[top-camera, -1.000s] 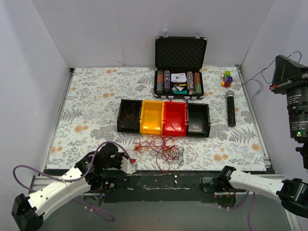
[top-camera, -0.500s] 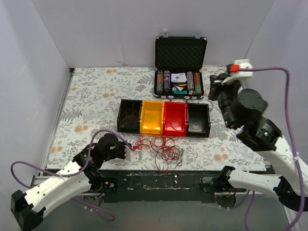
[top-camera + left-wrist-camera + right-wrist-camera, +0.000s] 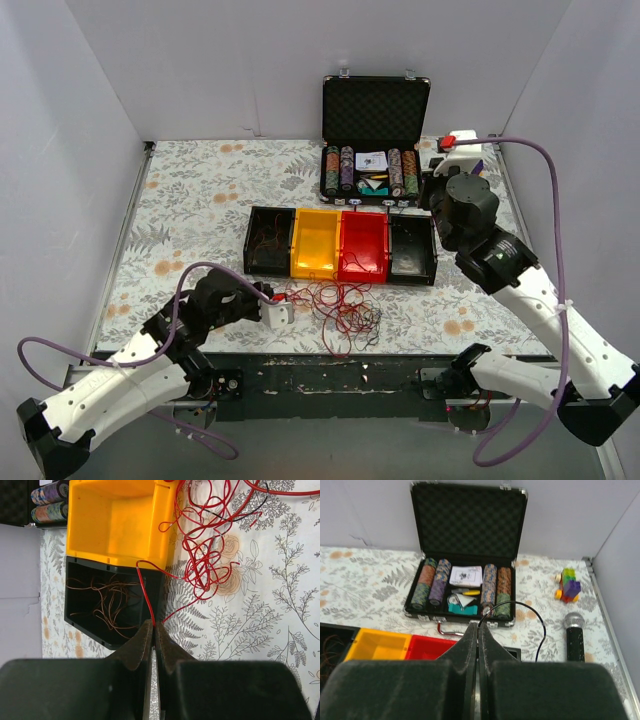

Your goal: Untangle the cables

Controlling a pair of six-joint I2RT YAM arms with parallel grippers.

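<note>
The cables [image 3: 340,308] lie as a loose nest of thin red strands with some dark ones, on the floral table in front of the bins. The left wrist view shows the tangle [image 3: 207,545] ahead and to the right. My left gripper [image 3: 154,626] is shut on one red strand [image 3: 145,592] that runs back toward the nest. It is lifted at the nest's left edge [image 3: 280,308]. My right gripper [image 3: 478,626] is raised over the right end of the bins. It is shut on a thin black cable [image 3: 543,625] that arcs up and to the right.
A row of bins stands behind the nest: black with brown wires [image 3: 268,240], yellow [image 3: 315,245], red [image 3: 362,248], black [image 3: 412,252]. An open poker-chip case [image 3: 373,150] is at the back. A microphone [image 3: 575,640] and toy blocks [image 3: 568,585] lie at the right.
The right arm has come down and left from a higher spot at the right to high over the right bins, holding a black cable. The left gripper crept right toward the nest.
</note>
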